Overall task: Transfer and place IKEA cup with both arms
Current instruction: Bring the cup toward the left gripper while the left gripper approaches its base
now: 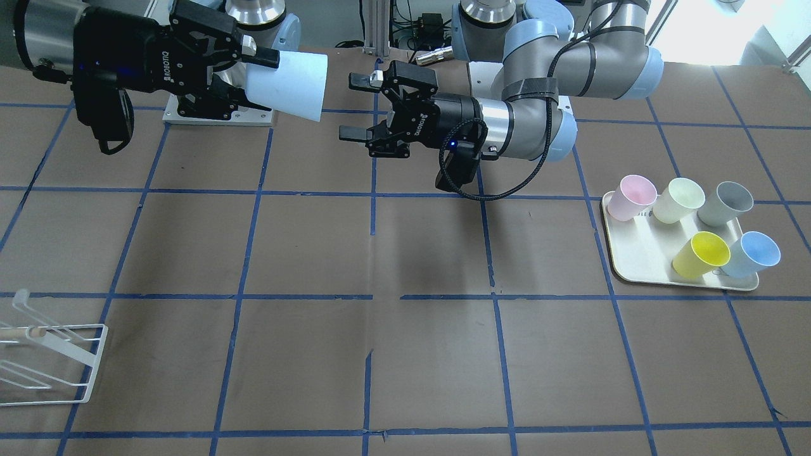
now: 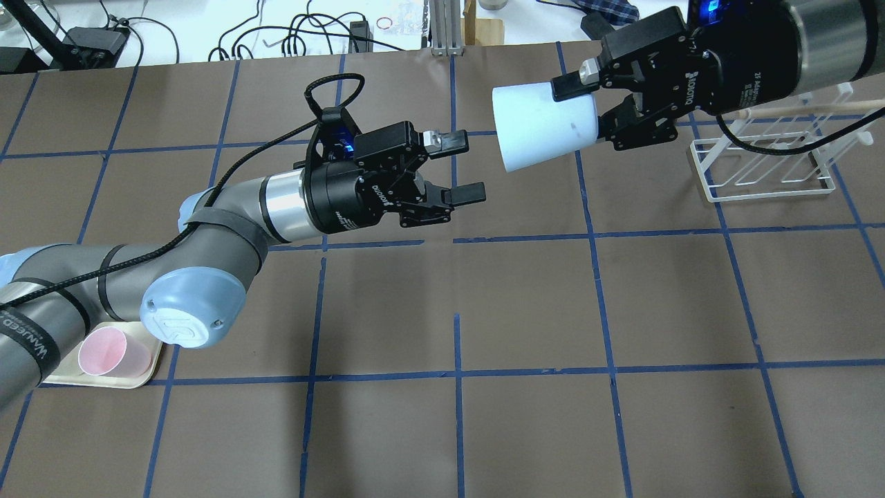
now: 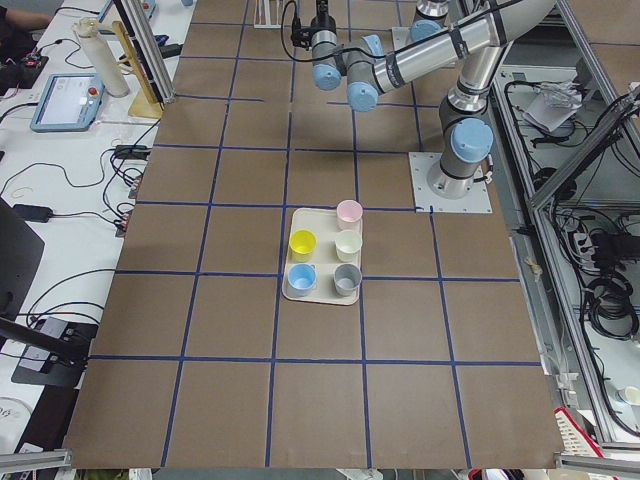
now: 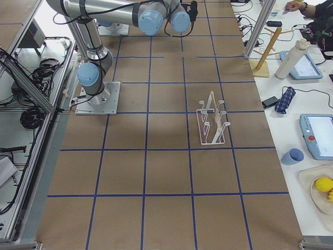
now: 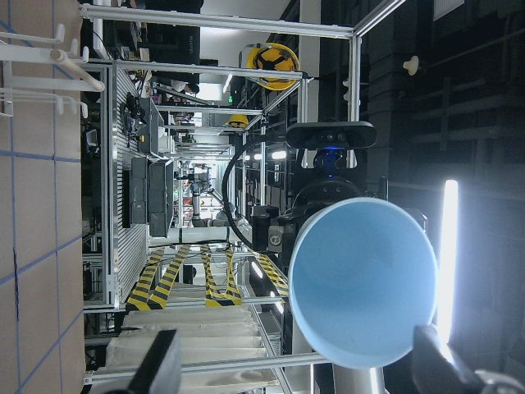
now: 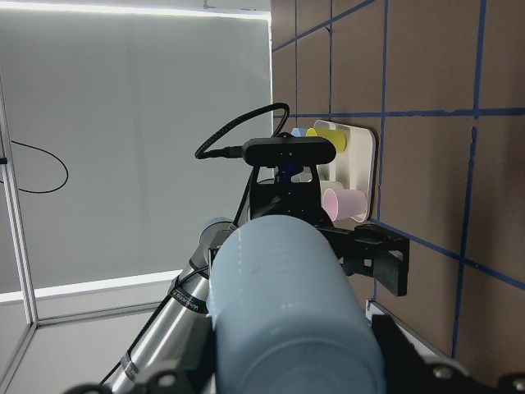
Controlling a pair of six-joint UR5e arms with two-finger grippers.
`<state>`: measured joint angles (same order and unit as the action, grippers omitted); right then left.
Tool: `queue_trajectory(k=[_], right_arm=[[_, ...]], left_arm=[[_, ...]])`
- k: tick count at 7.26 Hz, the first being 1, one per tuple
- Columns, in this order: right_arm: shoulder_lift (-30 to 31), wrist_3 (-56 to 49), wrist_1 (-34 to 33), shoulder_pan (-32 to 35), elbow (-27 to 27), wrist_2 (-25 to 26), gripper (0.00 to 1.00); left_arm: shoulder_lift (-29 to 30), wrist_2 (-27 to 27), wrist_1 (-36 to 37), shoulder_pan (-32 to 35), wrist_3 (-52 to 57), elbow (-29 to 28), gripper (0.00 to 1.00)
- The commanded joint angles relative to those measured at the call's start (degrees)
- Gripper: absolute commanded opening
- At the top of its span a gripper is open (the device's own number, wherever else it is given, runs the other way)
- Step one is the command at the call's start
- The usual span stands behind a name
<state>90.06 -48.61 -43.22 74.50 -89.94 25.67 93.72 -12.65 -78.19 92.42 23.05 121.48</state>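
Observation:
The pale blue IKEA cup is held sideways in the air, its open mouth toward my left gripper. My right gripper is shut on its base end; it also shows in the front view with the cup. My left gripper is open and empty, level with the cup and a short gap from its rim, as the front view also shows. The left wrist view looks into the cup's blue inside. The right wrist view shows the cup's outside.
A cream tray on my left side holds pink, pale green, grey, yellow and sky-blue cups. A white wire rack stands on my right side, below the right gripper.

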Motion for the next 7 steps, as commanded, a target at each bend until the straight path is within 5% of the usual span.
queue_trajectory(k=[1, 7], right_arm=[[-0.1, 0.1, 0.0, 1.5, -0.1, -0.6, 0.41], [-0.1, -0.2, -0.1, 3.3, -0.1, -2.9, 0.42]], left_arm=[[1.0, -0.3, 0.6, 1.1, -0.2, -0.5, 0.94], [-0.1, -3.6, 0.2, 2.9, -1.9, -1.2, 0.86]])
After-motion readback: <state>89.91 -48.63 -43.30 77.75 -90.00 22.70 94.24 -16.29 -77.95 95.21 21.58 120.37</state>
